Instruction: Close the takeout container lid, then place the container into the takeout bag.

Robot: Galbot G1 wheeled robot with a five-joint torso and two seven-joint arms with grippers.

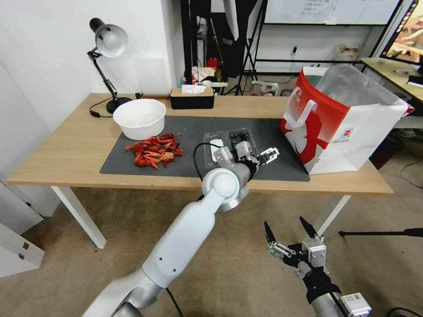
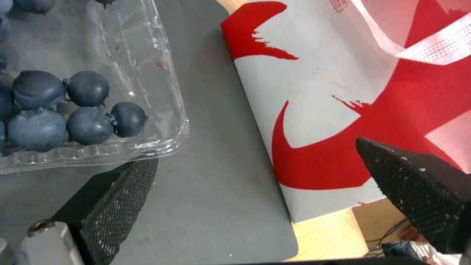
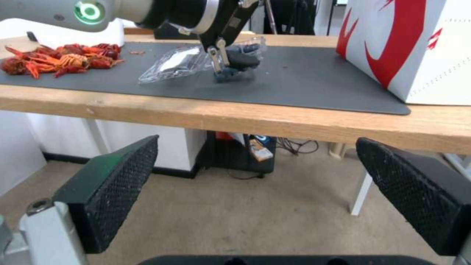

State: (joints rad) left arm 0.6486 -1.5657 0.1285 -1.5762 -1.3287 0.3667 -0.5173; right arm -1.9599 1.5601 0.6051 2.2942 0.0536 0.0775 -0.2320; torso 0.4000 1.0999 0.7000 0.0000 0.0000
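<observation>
- Clear plastic is what we see in the middle of the dark grey mat [image 1: 246, 165]: the takeout container [image 1: 240, 137] lies there open, with dark blue berries in its tray.
- The lid [image 1: 214, 147] is folded out flat on the mat beside the tray, on the side of the crayfish, and we see a white sticker on it.
- Our left pincer [image 1: 260, 155] is over the mat at the front corner of the container, on the side toward the bag. Its fingers are spread; in the left wrist view one fingertip [image 2: 123, 191] sits just under the rim of the tray [image 2: 98, 152], and the other fingertip [image 2: 417, 184] is in front of the bag, holding nothing.
- The takeout bag [image 1: 339, 127] stands upright and open at the right end of the wooden surface [image 1: 66, 149], partly on the mat, with silver foil inside. It is near the container but apart from it.
- Our right pincer [image 1: 288, 235] is held at about table-top height over the floor, in front of the surface edge, with its fingers spread and empty.
- A pile of red crayfish [image 1: 154, 150] lies on the left part of the mat, and a white bowl [image 1: 139, 118] stands just behind it.
- A desk lamp [image 1: 108, 57] and a tissue box [image 1: 192, 97] are at the back of the surface.
</observation>
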